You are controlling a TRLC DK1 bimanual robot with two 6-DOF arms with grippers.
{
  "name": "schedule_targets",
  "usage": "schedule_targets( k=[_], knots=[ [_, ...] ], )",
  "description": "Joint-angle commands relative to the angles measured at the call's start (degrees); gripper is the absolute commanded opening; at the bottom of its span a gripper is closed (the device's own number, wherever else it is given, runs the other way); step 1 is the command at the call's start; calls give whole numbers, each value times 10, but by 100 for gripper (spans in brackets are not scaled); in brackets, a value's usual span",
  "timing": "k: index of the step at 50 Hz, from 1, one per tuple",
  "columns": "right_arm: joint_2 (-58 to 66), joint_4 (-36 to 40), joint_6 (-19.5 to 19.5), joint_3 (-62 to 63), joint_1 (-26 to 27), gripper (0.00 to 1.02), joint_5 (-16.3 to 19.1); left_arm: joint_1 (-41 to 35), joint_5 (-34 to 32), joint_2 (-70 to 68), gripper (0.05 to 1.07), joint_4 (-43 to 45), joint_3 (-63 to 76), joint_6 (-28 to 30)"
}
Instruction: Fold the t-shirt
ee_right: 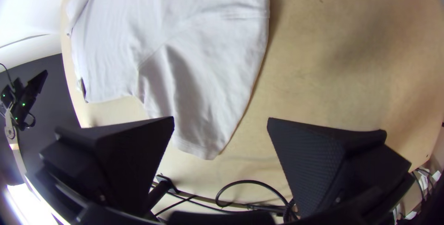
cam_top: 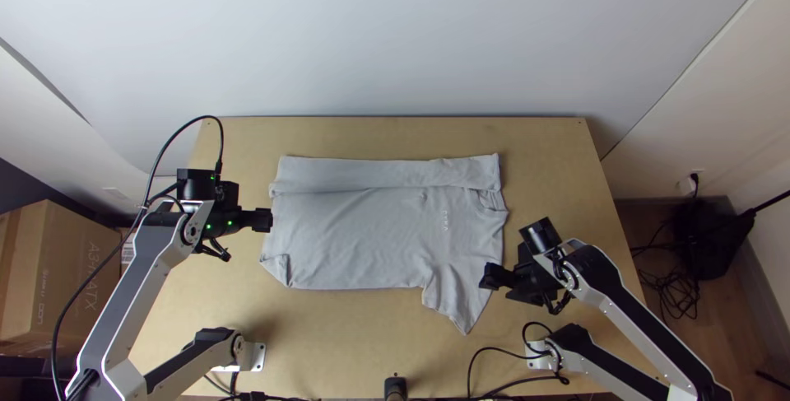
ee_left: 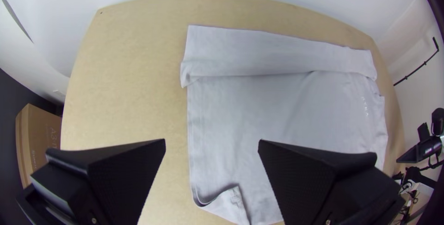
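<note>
The light grey t-shirt (cam_top: 354, 232) is lying partly folded on the middle of the table (cam_top: 543, 154), its length running from left to right. The far side is lying folded over the body as a long strip (cam_top: 370, 174), its inner edge running nearly parallel to the table's far edge. The near sleeve (cam_top: 461, 298) is extending outward, unfolded, and pointing toward the table's near edge. At the left end, the near corner (cam_top: 281, 267) is turning back over itself. Small pale print (cam_top: 445, 221) is showing near the right end. Shallow wrinkles are crossing the body.
</note>
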State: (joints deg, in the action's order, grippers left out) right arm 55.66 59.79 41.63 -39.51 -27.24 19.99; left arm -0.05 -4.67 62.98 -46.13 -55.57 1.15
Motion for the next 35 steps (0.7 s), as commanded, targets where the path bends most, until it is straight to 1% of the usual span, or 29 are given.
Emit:
schedule_targets(
  k=[1, 3, 4, 6, 10, 19, 20, 23, 24, 35],
  knots=[
    [22, 13, 2, 22, -32, 65, 2, -2, 2, -9, 102, -13, -17, 6],
    [31, 13, -1, 25, -40, 59, 3, -3, 1, -11, 102, -13, -17, 5],
    [37, 13, -1, 25, -46, 58, 3, -3, 2, -12, 102, -14, -17, 4],
    [47, 13, -1, 25, -57, 58, 3, -4, 2, -13, 102, -18, -18, 3],
    [75, 9, -8, 25, -62, 58, 3, -6, 2, -15, 102, -24, -21, 2],
    [141, -4, -37, 26, -63, 57, 5, -9, 3, -18, 102, -38, -30, 5],
    [147, -6, -44, 26, -65, 53, 5, -9, 3, -18, 102, -39, -30, 6],
    [162, -23, -52, 25, -66, 35, 4, -9, 4, -17, 102, -41, -30, 8],
    [167, -29, -53, 25, -66, 32, 5, -9, 4, -17, 102, -41, -30, 9],
    [211, -56, -51, 17, -85, 32, 6, -12, 3, -15, 102, -48, -38, 11]
  ],
)
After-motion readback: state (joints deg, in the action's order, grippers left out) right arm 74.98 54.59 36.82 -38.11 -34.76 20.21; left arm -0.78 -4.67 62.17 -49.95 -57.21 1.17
